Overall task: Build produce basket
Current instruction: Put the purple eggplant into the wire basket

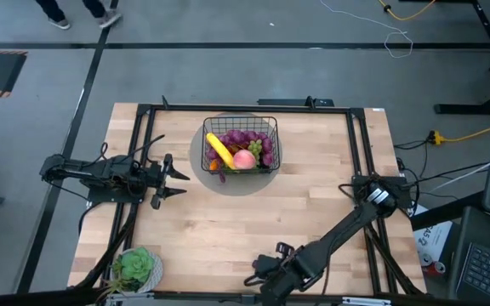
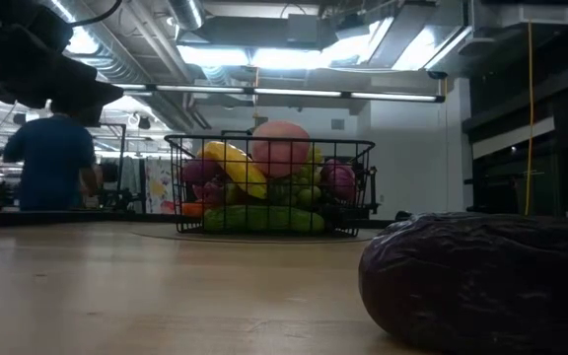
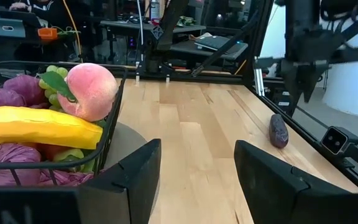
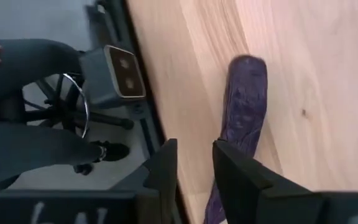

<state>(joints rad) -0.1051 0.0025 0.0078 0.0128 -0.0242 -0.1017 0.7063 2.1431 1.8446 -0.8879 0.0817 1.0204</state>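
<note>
The black wire basket stands on a grey disc at the middle of the table's far half. It holds the produce: a yellow banana, a pink peach, and purple onions and green grapes. A purple eggplant lies on its side on the wood near the table's near edge. My right gripper hangs over it, pointing steeply down and open by a narrow gap, with the eggplant under one finger and not touched. In the high view the right arm hides the eggplant. My left gripper stands open and level, left of the basket.
A potted green plant stands at the near left corner. Black frame rails run along the table's sides. A small camera block sits at the near edge beside the eggplant. A person's legs show beyond that edge.
</note>
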